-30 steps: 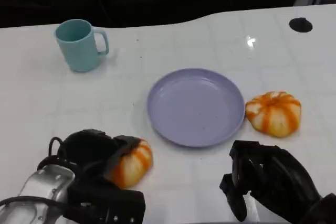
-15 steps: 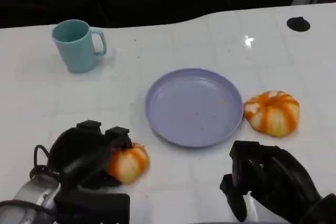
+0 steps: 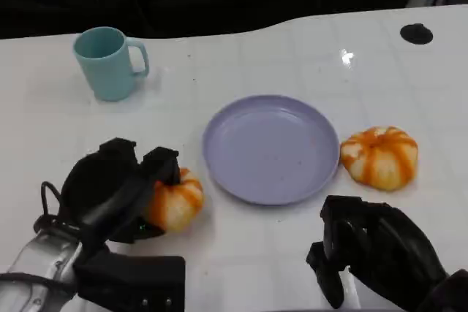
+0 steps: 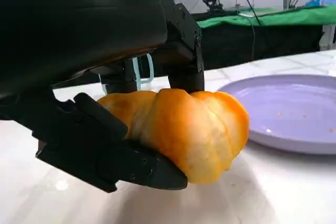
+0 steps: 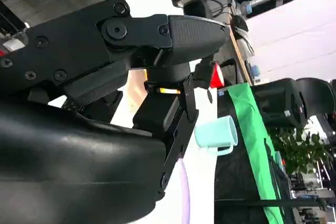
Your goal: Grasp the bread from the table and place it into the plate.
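My left hand (image 3: 121, 191) grips an orange, pumpkin-shaped bread (image 3: 173, 200) at the table's front left, just left of the lavender plate (image 3: 270, 147). In the left wrist view black fingers (image 4: 105, 150) wrap under and over the bread (image 4: 184, 129), which hangs slightly above the white table beside the plate (image 4: 294, 114). A second orange bread (image 3: 380, 156) lies on the table at the plate's right edge. My right hand (image 3: 373, 250) hovers above the table at the front right with fingers curled in, holding nothing; its fingers (image 5: 157, 40) show in the right wrist view.
A teal mug (image 3: 108, 62) stands at the back left of the table; it also appears as a mug (image 5: 216, 134) in the right wrist view. A small black disc (image 3: 416, 33) lies at the far right. The table's far edge borders darkness.
My left hand has moved forward and up with the bread in it, bringing the bread closer to the plate's left rim. The right hand has stayed still.
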